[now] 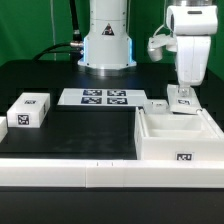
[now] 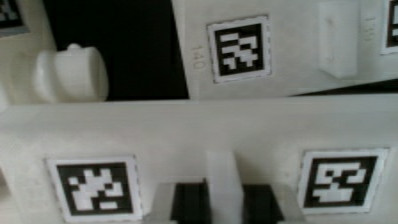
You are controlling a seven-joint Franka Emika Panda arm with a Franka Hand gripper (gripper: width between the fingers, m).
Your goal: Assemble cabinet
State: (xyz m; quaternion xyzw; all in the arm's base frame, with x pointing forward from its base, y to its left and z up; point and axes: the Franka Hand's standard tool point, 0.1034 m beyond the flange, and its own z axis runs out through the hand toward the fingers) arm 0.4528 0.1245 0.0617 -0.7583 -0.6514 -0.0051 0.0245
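Note:
The cabinet [image 1: 176,135] is the big white open box at the exterior view's right, with a tag on its front face. My gripper [image 1: 181,100] stands straight down over a separate tagged panel behind it. In the wrist view the two black fingers [image 2: 192,203] press on either side of a narrow white upright strip [image 2: 222,180] of that panel, between two tags [image 2: 93,188]. The gripper [image 2: 222,206] is shut on that strip. The cabinet rests on the table.
A small white tagged block [image 1: 28,110] lies at the exterior view's left. The marker board [image 1: 100,97] lies before the robot base. A small white rounded part [image 1: 157,105] sits by the cabinet's far left corner and also shows in the wrist view [image 2: 71,72].

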